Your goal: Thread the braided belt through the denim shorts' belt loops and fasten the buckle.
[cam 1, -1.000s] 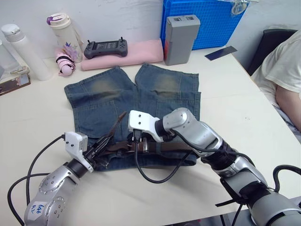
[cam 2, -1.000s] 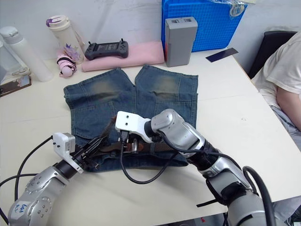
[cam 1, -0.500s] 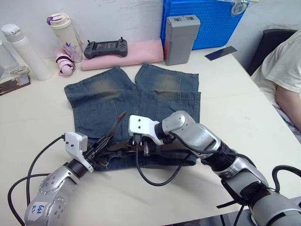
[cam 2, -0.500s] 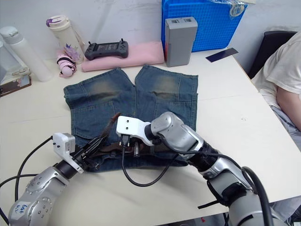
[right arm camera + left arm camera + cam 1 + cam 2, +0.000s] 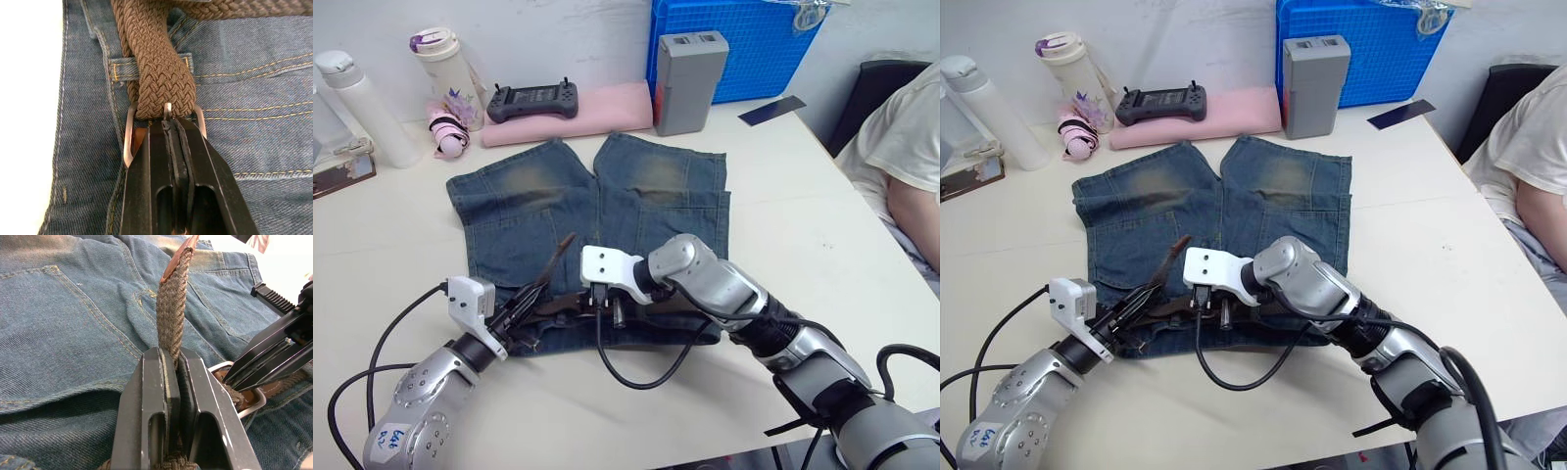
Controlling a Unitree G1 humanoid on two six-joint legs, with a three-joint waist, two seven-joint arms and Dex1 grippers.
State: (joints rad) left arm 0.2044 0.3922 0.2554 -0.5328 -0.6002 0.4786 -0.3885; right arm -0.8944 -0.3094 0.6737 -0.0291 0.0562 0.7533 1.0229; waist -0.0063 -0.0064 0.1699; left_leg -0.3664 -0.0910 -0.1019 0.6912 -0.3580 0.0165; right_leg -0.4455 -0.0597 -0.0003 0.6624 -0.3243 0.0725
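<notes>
Bare white bench point(image 5: 401, 255) lies open on both sides of the faded blue denim shorts point(image 5: 636, 196). Behind them a pink foam pad point(image 5: 607, 106), grey box point(image 5: 690, 69) and white bottle point(image 5: 367, 96) block the far edge.

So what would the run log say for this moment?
left pincer: shut on braided belt | right pincer: shut at buckle prong | denim shorts: flat on table

left gripper point(image 5: 172, 363) pinching the braided belt point(image 5: 172, 313) (leather tip raised) over denim shorts point(image 5: 68, 333); right gripper point(image 5: 230, 378) at the buckle point(image 5: 244, 401).
</notes>
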